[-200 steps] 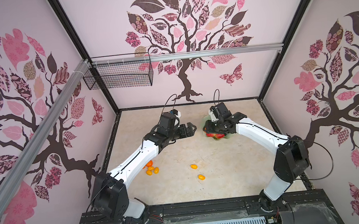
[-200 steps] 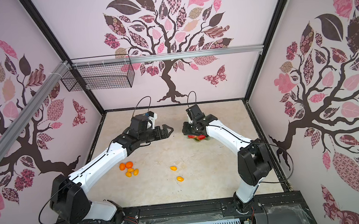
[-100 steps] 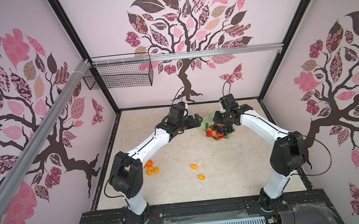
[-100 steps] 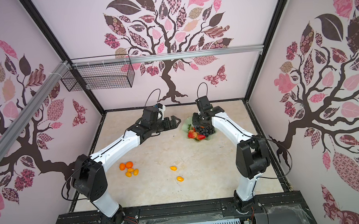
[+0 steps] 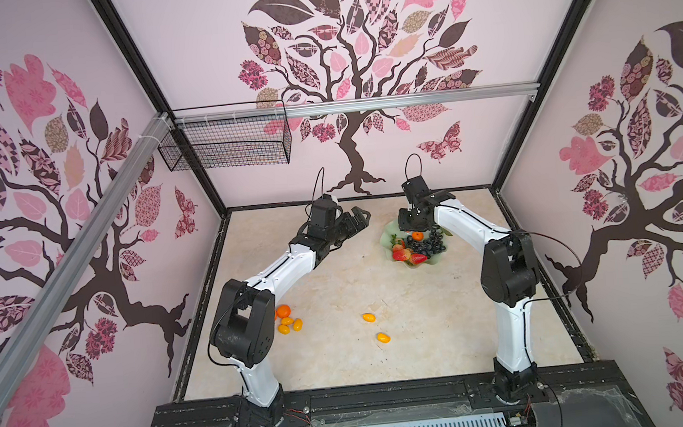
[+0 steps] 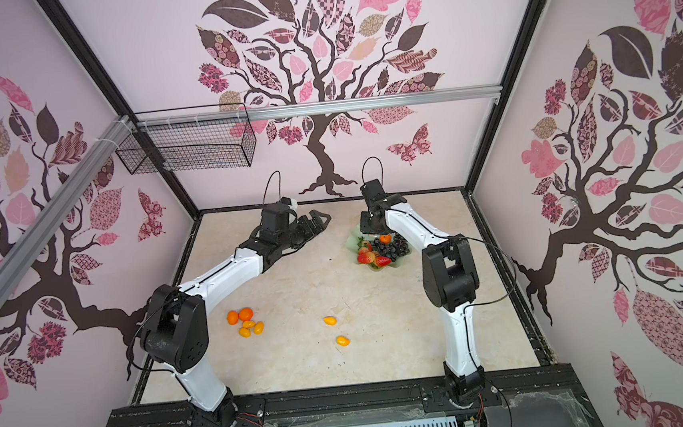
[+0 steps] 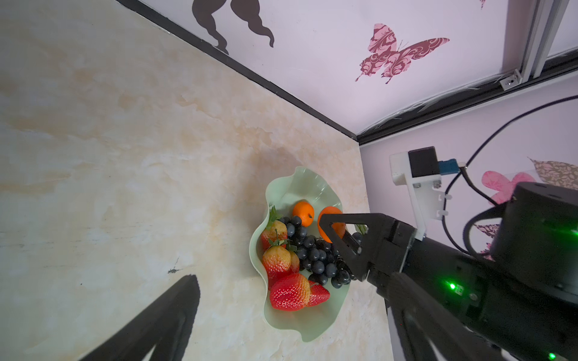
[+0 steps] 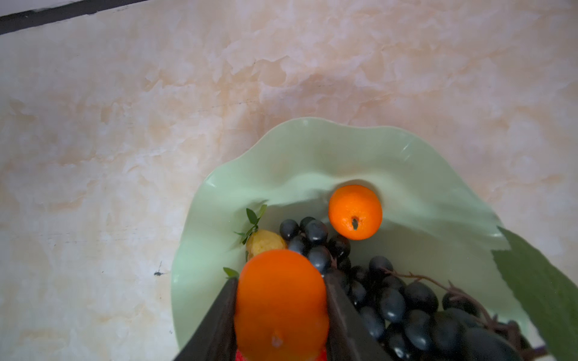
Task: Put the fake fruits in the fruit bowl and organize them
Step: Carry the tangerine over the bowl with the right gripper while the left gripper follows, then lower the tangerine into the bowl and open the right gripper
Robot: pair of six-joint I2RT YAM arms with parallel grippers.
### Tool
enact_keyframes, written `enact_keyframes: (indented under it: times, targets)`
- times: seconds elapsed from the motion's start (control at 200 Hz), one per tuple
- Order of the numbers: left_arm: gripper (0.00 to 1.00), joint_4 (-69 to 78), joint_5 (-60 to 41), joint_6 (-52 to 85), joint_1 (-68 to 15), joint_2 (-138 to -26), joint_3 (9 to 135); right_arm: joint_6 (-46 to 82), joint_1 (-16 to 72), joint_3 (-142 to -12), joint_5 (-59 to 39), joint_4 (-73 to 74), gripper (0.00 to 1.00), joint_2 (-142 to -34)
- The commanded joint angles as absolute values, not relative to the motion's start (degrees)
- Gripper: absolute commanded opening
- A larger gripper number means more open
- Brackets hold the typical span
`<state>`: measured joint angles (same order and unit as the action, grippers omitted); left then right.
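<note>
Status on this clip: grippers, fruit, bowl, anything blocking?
Right gripper shut on an orange, over the fruit bowl. Left gripper open, empty, clear of bowl. Strawberries, grape bunch, second orange in bowl; seven loose fruits on table. Nothing blocking.

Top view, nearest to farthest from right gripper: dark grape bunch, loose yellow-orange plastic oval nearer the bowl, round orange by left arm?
1. Dark grape bunch, in the mint-green bowl, right beside the right gripper.
2. Yellow-orange oval, mid-table.
3. Round orange, beside the left arm.

Grapes (image 7: pixel 316 259) and strawberries (image 7: pixel 289 292) crowd the fruit bowl (image 7: pixel 300 184); toward the counter's (image 5: pixel 425 341) far edge it lies bare beside one orange (image 8: pixel 355 212).
</note>
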<state>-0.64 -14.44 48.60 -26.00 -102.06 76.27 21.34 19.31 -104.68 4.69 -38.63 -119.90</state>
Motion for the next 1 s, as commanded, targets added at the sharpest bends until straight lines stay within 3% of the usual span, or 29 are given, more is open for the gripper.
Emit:
enact_keyframes:
  times: [0.0, 0.63, 0.995]
  targets:
    - [0.98, 3.49, -16.45, 50.4, -26.55, -103.13, 74.97, 20.46, 18.81, -110.07, 7.86, -42.1, 0.35, -124.51]
    - [0.98, 0.56, -17.23, 50.19, -31.67, -106.42, 76.73, 19.24, 17.93, -121.16, 11.47, -48.17, 0.39, -136.82]
    - [0.98, -0.96, -17.14, 49.78, -31.73, -106.61, 77.6, 18.23, 17.84, -123.79, 11.56, -49.74, 0.53, -136.35]
